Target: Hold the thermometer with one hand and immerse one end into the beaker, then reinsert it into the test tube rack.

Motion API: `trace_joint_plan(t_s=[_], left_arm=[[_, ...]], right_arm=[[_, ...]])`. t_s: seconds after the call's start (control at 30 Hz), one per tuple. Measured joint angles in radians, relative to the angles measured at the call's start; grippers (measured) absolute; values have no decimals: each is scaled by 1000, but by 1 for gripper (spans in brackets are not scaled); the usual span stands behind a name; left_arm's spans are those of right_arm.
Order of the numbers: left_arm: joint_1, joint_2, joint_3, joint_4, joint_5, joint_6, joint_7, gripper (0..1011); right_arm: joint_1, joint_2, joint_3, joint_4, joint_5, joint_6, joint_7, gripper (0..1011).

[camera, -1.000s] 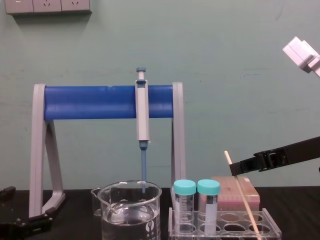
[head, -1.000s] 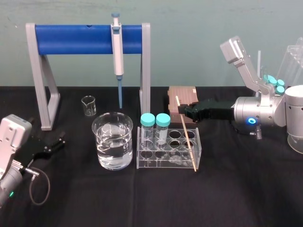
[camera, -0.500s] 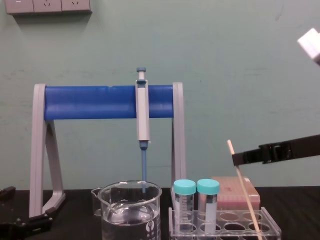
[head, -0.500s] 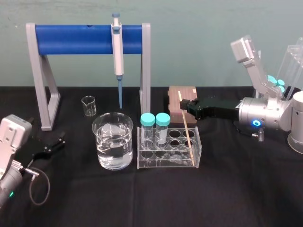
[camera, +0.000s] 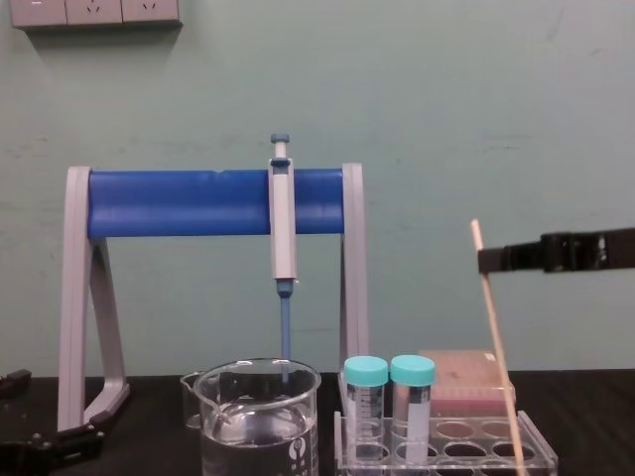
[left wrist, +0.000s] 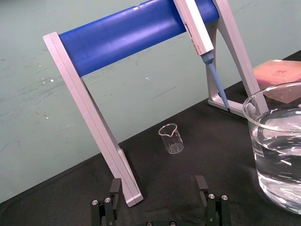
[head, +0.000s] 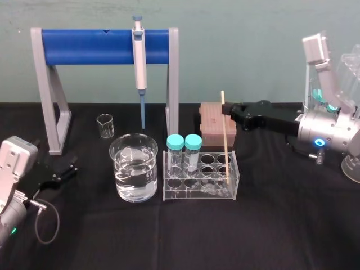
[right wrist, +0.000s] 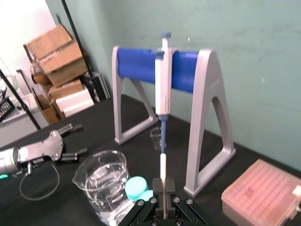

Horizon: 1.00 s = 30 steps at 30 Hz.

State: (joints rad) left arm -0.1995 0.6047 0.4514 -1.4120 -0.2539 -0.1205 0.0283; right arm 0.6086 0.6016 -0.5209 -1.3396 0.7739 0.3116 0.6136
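While the thermometer (head: 225,135) stands nearly upright with its lower end inside the test tube rack (head: 191,195), at the rack's right end, the right gripper (head: 225,109) grasps the rod just below its upper tip. The right wrist view shows both fingers (right wrist: 157,188) clenched on the rod. Two teal-capped tubes (head: 184,143) occupy the rack's left end. The beaker (head: 135,169), part-filled with clear liquid, stands just beside the rack on its left. A pink box (head: 214,121) sits behind the rack. A pipette (head: 138,56) hangs on a blue-barred stand (head: 84,46) behind the beaker, with a small beaker (head: 105,125) near it. The left gripper (head: 62,171) rests on the black table (head: 169,242) at the left, well apart from the beaker, fingers released and spread.
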Motion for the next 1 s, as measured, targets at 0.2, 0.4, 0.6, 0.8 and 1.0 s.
trace_joint_plan(t_s=[0.2, 0.4, 0.6, 0.8, 1.0], left_arm=[[0, 0, 0, 0, 0, 0, 0, 1004], [0, 0, 0, 0, 0, 0, 0, 1004], [0, 0, 0, 0, 0, 0, 0, 1004], [0, 0, 0, 0, 0, 0, 0, 1004], [0, 0, 0, 0, 0, 0, 0, 1004]], right_arm=[[-30, 25, 31, -50, 11, -78, -5, 38], [-49, 42, 67, -92, 15, -153, -4, 38], [-37, 37, 87, -112, 19, -189, 4, 38], [9, 3, 83, -125, 17, -204, 8, 38], [61, -44, 57, -129, 12, -205, 11, 38]])
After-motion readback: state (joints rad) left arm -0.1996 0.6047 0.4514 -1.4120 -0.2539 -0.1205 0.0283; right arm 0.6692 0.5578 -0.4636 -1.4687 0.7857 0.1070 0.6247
